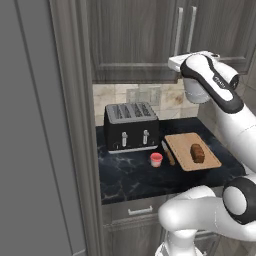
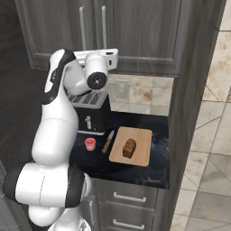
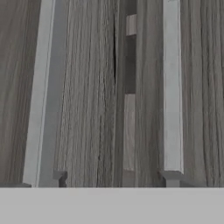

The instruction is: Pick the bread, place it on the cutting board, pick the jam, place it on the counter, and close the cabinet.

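The dark brown bread (image 1: 197, 152) (image 2: 129, 148) lies on the tan cutting board (image 1: 182, 142) (image 2: 142, 137). The small red-pink jam (image 1: 156, 159) (image 2: 90, 144) stands on the black marbled counter (image 1: 130, 175) (image 2: 158, 153), between the toaster and the board. The left door of the woodgrain cabinet (image 1: 135, 40) (image 2: 144, 31) (image 3: 87, 87) looks slightly open. My gripper (image 1: 172, 62) (image 2: 115, 55) is raised against the lower edge of the cabinet doors, just below the two bar handles (image 3: 172, 87). Its fingers are hidden, so I cannot tell whether it is open or shut.
A black four-slot toaster (image 1: 131, 126) (image 2: 90, 108) stands at the back left of the counter. A wooden-handled knife (image 1: 168, 152) (image 2: 108, 141) lies beside the board. A tall grey side panel (image 1: 35, 150) rises on the left, and grey drawer fronts (image 2: 131, 198) sit below the counter.
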Available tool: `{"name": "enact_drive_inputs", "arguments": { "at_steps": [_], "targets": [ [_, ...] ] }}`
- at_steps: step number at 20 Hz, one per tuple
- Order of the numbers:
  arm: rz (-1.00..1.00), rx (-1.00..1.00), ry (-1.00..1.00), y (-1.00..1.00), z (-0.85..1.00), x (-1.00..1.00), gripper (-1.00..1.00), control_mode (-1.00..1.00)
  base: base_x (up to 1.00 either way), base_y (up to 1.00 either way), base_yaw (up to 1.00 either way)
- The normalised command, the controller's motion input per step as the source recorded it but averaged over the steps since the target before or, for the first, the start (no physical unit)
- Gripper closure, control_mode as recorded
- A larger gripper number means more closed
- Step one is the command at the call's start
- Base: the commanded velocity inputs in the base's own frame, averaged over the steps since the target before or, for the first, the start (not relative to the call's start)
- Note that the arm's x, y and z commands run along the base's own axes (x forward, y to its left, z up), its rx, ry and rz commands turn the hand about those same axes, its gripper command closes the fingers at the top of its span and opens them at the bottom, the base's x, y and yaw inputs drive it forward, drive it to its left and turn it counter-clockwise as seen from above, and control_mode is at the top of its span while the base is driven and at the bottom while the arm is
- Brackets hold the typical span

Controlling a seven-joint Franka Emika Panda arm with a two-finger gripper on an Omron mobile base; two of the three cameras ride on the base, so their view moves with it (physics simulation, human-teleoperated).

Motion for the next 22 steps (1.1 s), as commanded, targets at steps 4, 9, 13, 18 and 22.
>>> {"name": "enact_drive_inputs", "arguments": {
  "at_steps": [4,9,13,18,22],
  "targets": [
    [-0.22,-0.04,-0.14,0.39,-0.15,0.0,-1.0,-1.0,0.0,0.0,0.0],
    [-0.24,-0.03,-0.13,0.25,-0.2,0.13,-1.0,-1.0,0.0,0.0,0.0],
    [-0.24,-0.03,-0.14,0.17,-0.2,0.34,-1.0,-1.0,0.0,0.0,0.0],
    [-0.25,-0.06,-0.15,0.25,-0.19,0.39,-1.0,-1.0,0.0,0.0,0.0],
    [-0.24,-0.06,-0.14,0.26,-0.16,0.51,-1.0,-1.0,0.0,0.0,0.0]
  ]
}}
